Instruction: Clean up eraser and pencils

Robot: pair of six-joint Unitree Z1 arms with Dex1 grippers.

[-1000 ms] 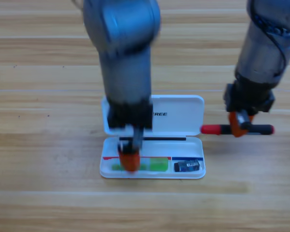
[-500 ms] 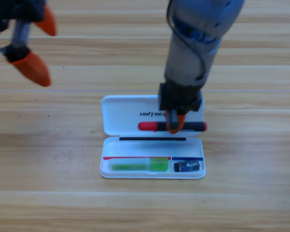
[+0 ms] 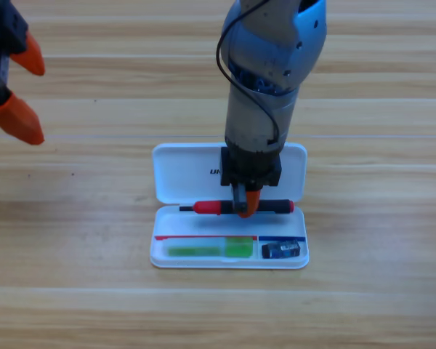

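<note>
The white case (image 3: 173,173) lies open in the middle of the table, lid toward the back. In its tray the light green pencil (image 3: 203,249) lies on the left and the small dark eraser (image 3: 284,249) on the right. My right gripper (image 3: 244,206) points down over the case's hinge, shut on the black pencil with the red cap (image 3: 216,206). That pencil lies crosswise along the tray's back edge, its red end to the left. My left gripper (image 3: 17,89) waits at the upper left edge, jaws apart and empty.
The wooden table (image 3: 73,291) runs all around the case. The right arm (image 3: 269,80) rises from the case toward the top edge and covers part of the lid.
The right gripper has carried the black pencil forward and left, from over the lid to the tray's back edge. The left gripper has drawn further toward the left edge.
</note>
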